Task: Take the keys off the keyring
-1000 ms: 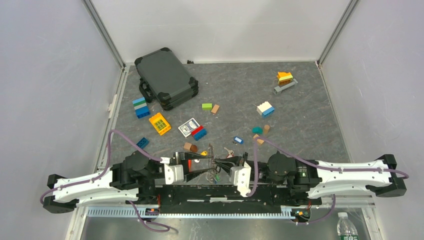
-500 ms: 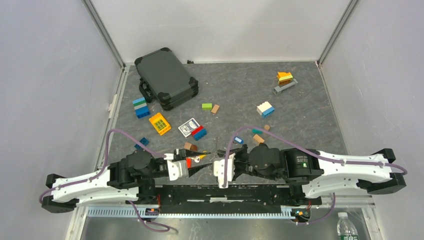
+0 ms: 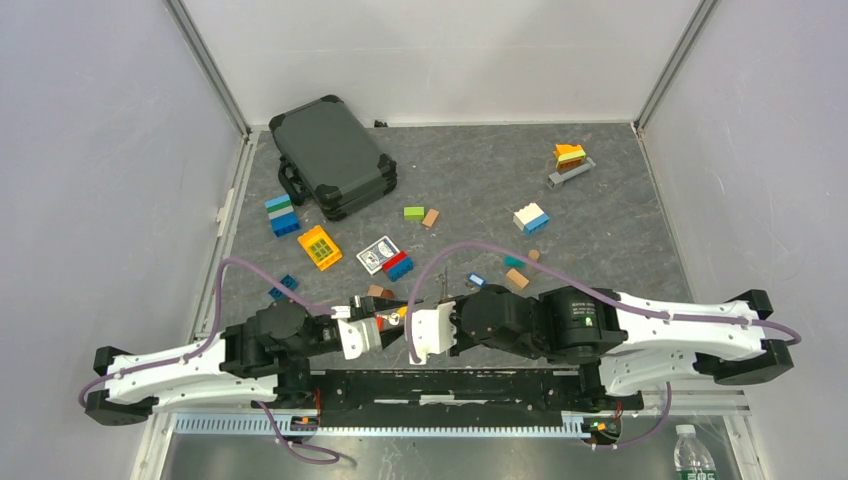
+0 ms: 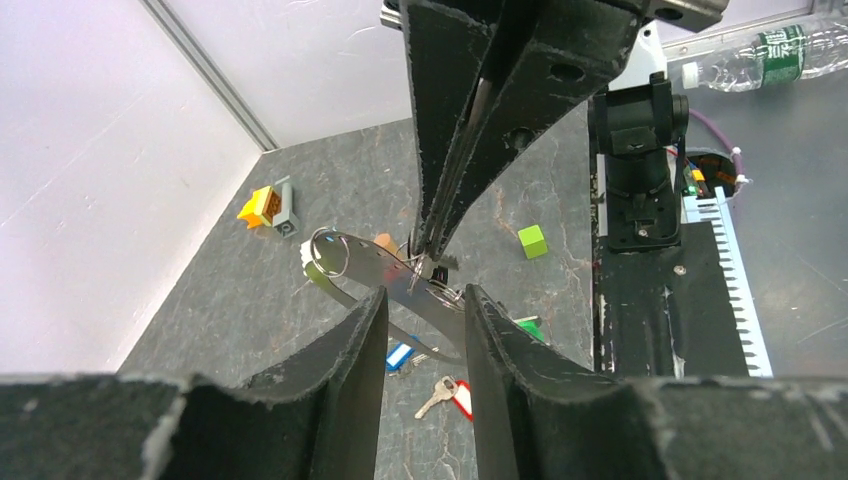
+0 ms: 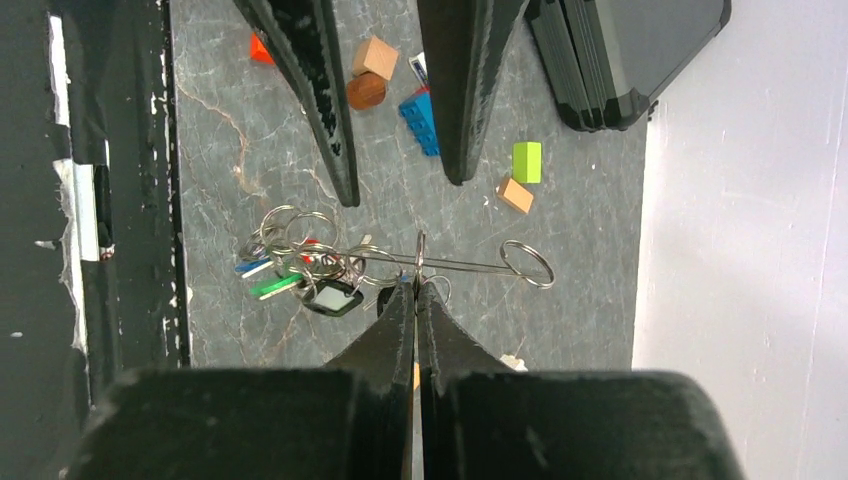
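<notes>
The keyring [image 5: 470, 264], a long thin metal loop, hangs level above the table. My right gripper [image 5: 415, 284] is shut on a small ring at its middle. Several keys [image 5: 300, 277] with blue, green, red and black heads bunch at one end. In the left wrist view the keyring [image 4: 372, 262] crosses just past my left gripper [image 4: 420, 298], which is open with nothing between its fingers. The right gripper's shut fingers [image 4: 445, 200] come down onto the keyring from above. Two loose keys lie on the table, one blue-headed [image 4: 400, 357] and one red-headed [image 4: 460, 398].
A dark case [image 3: 330, 155] stands at the back left. A card box [image 3: 378, 254], a yellow tile [image 3: 319, 246] and scattered toy bricks [image 3: 530, 217] lie across the mat. The black base rail [image 3: 450, 385] runs along the near edge, just in front of both grippers.
The right arm has turned with the keyring, keeping it by the left gripper's fingertips. The left gripper's jaws have narrowed slightly.
</notes>
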Robot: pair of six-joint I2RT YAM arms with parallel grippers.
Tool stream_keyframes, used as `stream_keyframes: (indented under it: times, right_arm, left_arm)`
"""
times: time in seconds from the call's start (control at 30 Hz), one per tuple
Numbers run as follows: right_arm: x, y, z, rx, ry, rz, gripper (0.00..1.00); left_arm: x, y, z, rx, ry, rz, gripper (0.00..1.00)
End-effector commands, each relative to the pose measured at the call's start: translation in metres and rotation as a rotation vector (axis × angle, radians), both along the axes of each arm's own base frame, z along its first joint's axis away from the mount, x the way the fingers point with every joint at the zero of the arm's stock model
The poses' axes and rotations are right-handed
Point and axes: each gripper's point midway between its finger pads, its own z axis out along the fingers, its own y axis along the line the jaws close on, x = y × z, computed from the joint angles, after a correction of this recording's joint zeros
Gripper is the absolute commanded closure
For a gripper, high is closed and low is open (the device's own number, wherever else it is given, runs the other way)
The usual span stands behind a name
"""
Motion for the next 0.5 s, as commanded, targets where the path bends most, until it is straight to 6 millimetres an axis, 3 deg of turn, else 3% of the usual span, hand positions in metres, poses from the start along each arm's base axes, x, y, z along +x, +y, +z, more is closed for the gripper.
stream_keyframes:
  times: [0.0, 0.3, 0.47]
  right_arm:
    - [0.003, -0.006, 0.010, -0.033, 0.022, -0.069, 1.00]
    - [-0.003, -0.029, -0.041, -0.281, 0.160, -0.137, 1.00]
    - [-0.002, -0.022, -0.033, -0.268, 0.181, -0.130, 1.00]
  left_arm:
    - [0.004, 0.000, 0.008, -0.051, -0.053, 0.017, 0.60]
    - [0.002, 0.004, -0.015, -0.084, -0.019, 0.020, 0.60]
    - [-0.001, 0.004, -0.020, -0.098, -0.019, -0.002, 0.59]
